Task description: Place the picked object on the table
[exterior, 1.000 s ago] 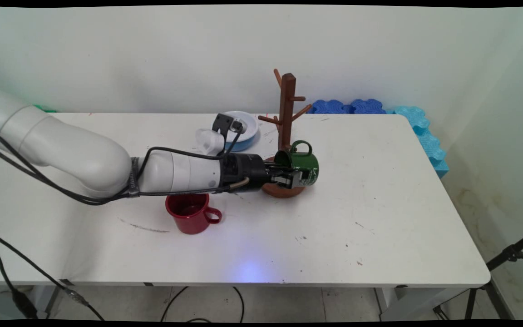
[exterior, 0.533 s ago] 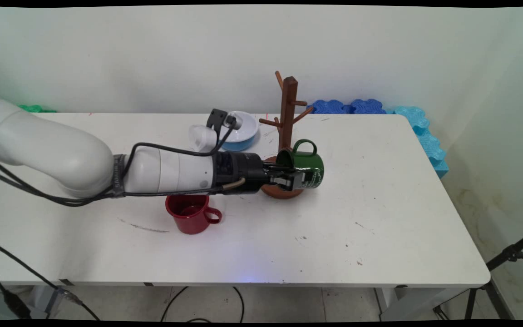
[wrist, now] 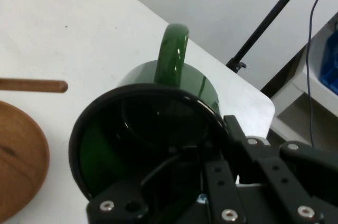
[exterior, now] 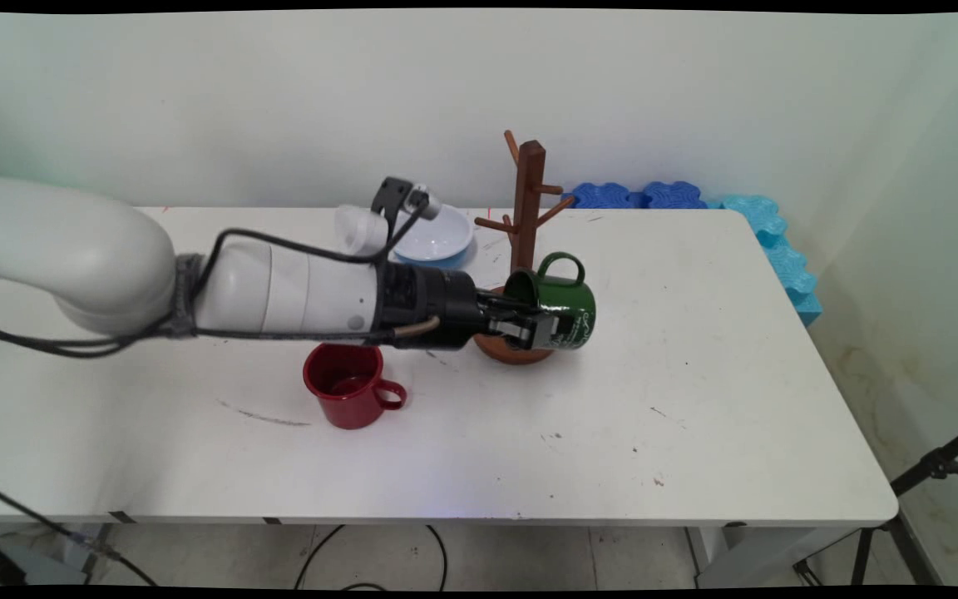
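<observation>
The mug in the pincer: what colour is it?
Dark green mug with pale lettering on its side, held by the pincer; clearest in the main view.

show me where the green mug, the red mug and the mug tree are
green mug (exterior: 572, 301), main view, on its side wall
red mug (exterior: 344, 395), main view, on its outer wall
mug tree (exterior: 526, 200), main view, on its upright post

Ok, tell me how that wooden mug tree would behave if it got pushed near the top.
The mug tree is tall and slim on a small round base, so a high push would probably tip it, not slide it. It looks rigid; its pegs likely won't flex.
</observation>
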`<state>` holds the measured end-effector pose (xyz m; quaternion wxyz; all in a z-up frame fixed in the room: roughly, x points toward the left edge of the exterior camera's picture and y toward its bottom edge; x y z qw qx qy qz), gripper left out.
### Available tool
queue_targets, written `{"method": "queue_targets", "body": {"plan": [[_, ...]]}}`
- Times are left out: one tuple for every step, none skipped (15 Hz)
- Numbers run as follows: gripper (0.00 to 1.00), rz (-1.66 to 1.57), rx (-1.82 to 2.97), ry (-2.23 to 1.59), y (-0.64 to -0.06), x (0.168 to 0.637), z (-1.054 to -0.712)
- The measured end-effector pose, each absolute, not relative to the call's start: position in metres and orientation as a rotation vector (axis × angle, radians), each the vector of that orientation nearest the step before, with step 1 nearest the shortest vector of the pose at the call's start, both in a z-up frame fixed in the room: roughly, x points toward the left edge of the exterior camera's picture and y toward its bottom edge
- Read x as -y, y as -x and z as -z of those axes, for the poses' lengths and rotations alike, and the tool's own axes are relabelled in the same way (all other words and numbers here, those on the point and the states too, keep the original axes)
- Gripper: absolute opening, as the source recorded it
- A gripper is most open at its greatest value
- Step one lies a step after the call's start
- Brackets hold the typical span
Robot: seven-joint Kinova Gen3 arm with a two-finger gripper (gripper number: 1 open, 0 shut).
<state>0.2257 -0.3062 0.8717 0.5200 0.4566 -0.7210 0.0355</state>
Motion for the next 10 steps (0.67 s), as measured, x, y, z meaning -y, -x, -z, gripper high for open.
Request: {"method": "queue_targets", "body": {"plan": [[0.0, -0.089, 1.748, -1.09, -0.227, 0.306, -0.879], [0.0, -0.091, 1.765, -1.088, -0.229, 0.306, -0.887], [0.0, -0.093, 1.779, -1.086, -0.23, 0.307, -0.892], [0.0, -0.093, 1.788, -1.084, -0.231, 0.307, -0.896], [0.0, -0.093, 1.801, -1.08, -0.233, 0.307, -0.902], [0.0, -0.094, 1.816, -1.074, -0.234, 0.307, -0.909], [0.0, -0.093, 1.831, -1.069, -0.236, 0.307, -0.915], [0.0, -0.093, 1.844, -1.063, -0.238, 0.307, -0.92], [0.0, -0.093, 1.852, -1.06, -0.239, 0.307, -0.923], [0.0, -0.092, 1.866, -1.053, -0.24, 0.308, -0.927]]}}
